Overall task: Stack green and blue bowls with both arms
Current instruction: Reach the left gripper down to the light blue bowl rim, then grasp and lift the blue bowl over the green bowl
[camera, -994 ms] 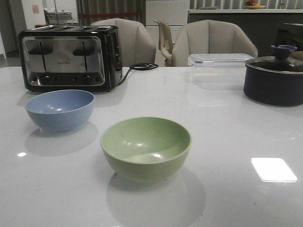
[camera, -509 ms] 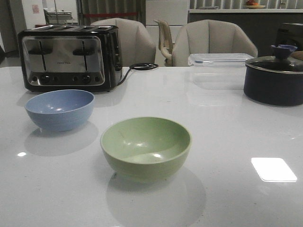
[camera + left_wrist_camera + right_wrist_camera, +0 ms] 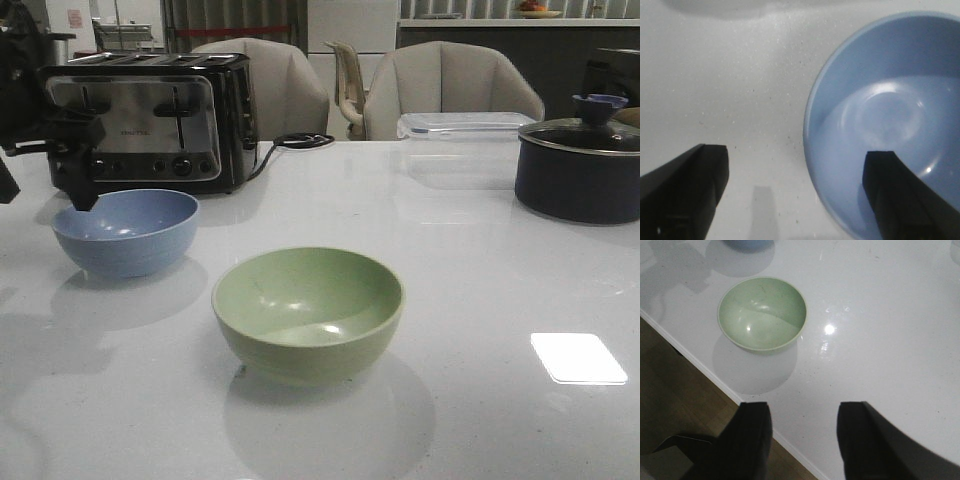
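The dusty blue bowl (image 3: pixel 125 232) sits at the left of the white table, in front of the toaster. The sage green bowl (image 3: pixel 308 312) sits nearer, at the middle. My left gripper (image 3: pixel 45 195) is open and hangs over the blue bowl's left rim. In the left wrist view the left gripper (image 3: pixel 797 170) straddles that rim, with one finger over the inside of the blue bowl (image 3: pixel 885 115) and the other over bare table. My right gripper (image 3: pixel 802 425) is open and empty, high above the table's front edge, apart from the green bowl (image 3: pixel 762 312). It does not show in the front view.
A chrome toaster (image 3: pixel 145 120) with a black cable (image 3: pixel 300 141) stands at the back left. A clear lidded box (image 3: pixel 465 135) and a dark lidded pot (image 3: pixel 580 170) stand at the back right. The table's front edge (image 3: pixel 690 357) drops to a wooden floor.
My left arm has come into the front view from the left and now hangs over the blue bowl's left rim. Both bowls have stayed put.
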Controlling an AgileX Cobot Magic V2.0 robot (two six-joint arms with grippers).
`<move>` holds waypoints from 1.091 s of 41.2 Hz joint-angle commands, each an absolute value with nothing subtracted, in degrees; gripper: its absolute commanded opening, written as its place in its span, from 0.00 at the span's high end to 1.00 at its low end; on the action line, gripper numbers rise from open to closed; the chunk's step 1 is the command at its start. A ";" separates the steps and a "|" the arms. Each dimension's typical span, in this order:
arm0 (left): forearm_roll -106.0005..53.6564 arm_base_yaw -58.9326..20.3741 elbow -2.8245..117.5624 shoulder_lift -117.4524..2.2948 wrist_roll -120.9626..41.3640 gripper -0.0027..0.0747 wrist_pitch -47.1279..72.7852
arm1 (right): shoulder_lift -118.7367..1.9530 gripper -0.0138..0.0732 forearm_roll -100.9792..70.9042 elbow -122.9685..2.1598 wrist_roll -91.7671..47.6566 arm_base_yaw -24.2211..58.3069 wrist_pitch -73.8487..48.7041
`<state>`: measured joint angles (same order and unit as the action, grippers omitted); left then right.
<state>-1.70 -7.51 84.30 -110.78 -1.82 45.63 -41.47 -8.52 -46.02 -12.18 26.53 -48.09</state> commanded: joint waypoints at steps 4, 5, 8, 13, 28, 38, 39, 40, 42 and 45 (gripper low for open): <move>-2.85 -7.26 88.97 -111.69 -1.35 0.27 41.19 | -41.30 0.36 -8.71 -47.51 -12.16 26.45 -44.47; -3.03 -7.26 89.10 -112.22 -1.35 0.30 40.83 | -41.30 0.36 -8.71 -47.51 -12.16 26.45 -44.47; -3.28 -7.26 89.23 -113.12 -1.35 0.39 39.84 | -41.30 0.36 -8.71 -47.51 -12.16 26.45 -44.47; -3.37 -7.26 89.23 -113.39 -1.35 0.52 40.25 | -41.30 0.36 -8.71 -47.51 -12.16 26.45 -44.47; -3.37 -7.26 89.23 -111.53 -1.70 0.84 42.56 | -41.30 0.36 -8.71 -47.51 -12.16 26.45 -44.47; -9.25 -7.36 90.05 -102.35 -7.44 0.84 46.25 | -41.30 0.36 -8.71 -47.51 -12.16 26.45 -44.47; -11.81 -7.36 90.05 -101.05 -10.00 0.84 47.07 | -41.30 0.36 -8.71 -47.51 -12.16 26.45 -44.47; -14.21 -7.49 90.05 -100.14 -12.01 0.84 48.02 | -41.30 0.36 -8.71 -47.51 -12.16 26.45 -44.47; -17.08 -7.85 90.05 -98.12 -15.53 0.84 49.24 | -41.30 0.36 -8.71 -47.51 -12.16 26.45 -44.47; -20.10 -9.42 90.05 -95.79 -18.20 0.84 50.63 | -41.30 0.36 -8.71 -47.51 -12.16 26.45 -44.47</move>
